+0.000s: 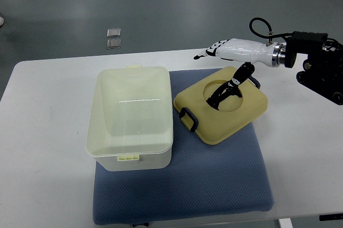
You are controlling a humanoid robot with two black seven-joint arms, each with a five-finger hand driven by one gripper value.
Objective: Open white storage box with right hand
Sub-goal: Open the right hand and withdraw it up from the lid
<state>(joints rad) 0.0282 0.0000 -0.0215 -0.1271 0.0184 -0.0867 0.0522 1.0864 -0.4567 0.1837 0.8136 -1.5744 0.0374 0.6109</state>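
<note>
Robot hand (pixel 228 75) of the right arm, entering from three o'clock, hovers over the lid (pixel 221 104) at the far edge of it. Its white palm points toward nine o'clock with the pale fingers (pixel 206 53) stretched out loosely, while a dark digit hangs down into the round recess in the lid's top. It grips nothing that I can make out; whether the dark digit touches the recess floor is unclear.

At the centre sits the box (pixel 130 118), white and translucent, open-topped, with nothing visible inside, a small latch tab at its six o'clock edge and another at twelve. The lid, yellowish with dark handles, lies flat just beside the box at its three o'clock side, turned slightly askew. Judging from that, the opening is essentially done, and the lid was set close by so it stays within reach and off the box mouth.

Both rest on a blue mat (pixel 182 196), presumably to keep them from sliding on the white desk (pixel 43 147). Beyond the desk at eleven o'clock, two small squares (pixel 113 38) lie on the floor. No left arm shows.
</note>
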